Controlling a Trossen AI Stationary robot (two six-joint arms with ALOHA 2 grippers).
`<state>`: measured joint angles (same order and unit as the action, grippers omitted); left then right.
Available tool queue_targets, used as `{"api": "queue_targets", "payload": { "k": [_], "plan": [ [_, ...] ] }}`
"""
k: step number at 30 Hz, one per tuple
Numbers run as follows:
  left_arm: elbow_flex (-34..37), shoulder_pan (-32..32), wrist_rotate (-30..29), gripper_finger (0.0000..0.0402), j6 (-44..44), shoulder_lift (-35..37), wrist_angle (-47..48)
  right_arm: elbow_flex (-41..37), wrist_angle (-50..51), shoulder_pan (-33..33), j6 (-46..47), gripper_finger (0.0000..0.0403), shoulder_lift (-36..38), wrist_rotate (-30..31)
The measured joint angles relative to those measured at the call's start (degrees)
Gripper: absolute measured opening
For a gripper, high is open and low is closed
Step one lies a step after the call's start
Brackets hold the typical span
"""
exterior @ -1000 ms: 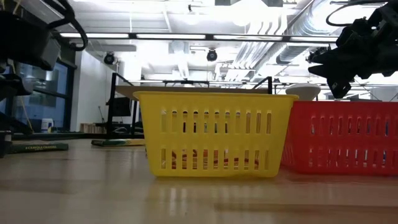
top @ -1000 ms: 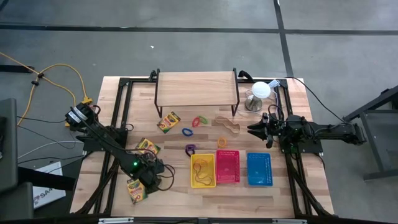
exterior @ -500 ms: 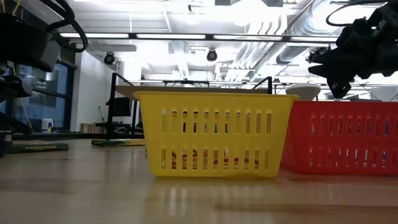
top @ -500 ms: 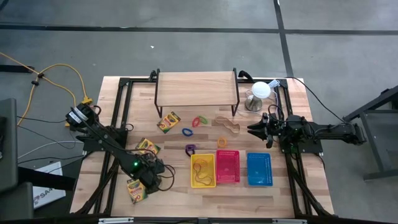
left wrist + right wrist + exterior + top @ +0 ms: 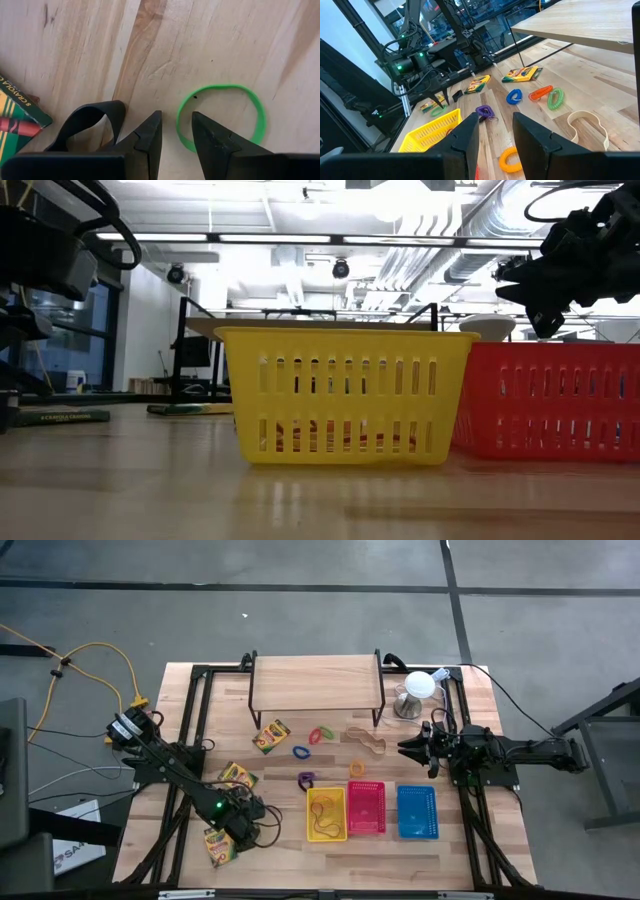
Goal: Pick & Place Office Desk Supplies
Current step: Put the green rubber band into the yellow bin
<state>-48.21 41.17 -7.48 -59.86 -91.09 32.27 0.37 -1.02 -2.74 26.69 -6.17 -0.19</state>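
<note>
Left fingers [image 5: 175, 135] narrowly parted over one green band [image 5: 220, 117]; three crayon boxes [image 5: 270, 736].

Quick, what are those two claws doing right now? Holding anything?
Left gripper: open, empty, low over the table at a green rubber band.
Right gripper: open, empty, hanging above the table.

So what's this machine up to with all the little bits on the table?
It is sorting desk supplies into baskets. The left end effector sits low over the table with its fingers slightly apart, astride the near edge of a green rubber band, beside a crayon box. The right end effector hangs above the table, empty, near the blue basket. The yellow basket already holds some bands.
</note>
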Motion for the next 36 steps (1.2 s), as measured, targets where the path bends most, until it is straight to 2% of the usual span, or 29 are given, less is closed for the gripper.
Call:
{"api": "queue_targets", "payload": {
  "k": [11, 24, 36],
  "plan": [
    [0.02, 0.0, 0.13, 0.0097, -0.17, -0.04, -0.07, 0.01, 0.0, 0.0, 0.0, 0.0107, 0.0, 0.0],
    [0.11, -0.04, -0.05, 0.0005, -0.15, -0.04, 0.25, 0.0, 0.0, -0.02, -0.01, 0.0107, 0.0, 0.0],
    [0.11, -0.02, 0.21, 0.0001, -0.15, 0.31, 0.11, 0.01, 0.0, 0.0, 0.0, 0.0107, 0.0, 0.0]
  ]
}}
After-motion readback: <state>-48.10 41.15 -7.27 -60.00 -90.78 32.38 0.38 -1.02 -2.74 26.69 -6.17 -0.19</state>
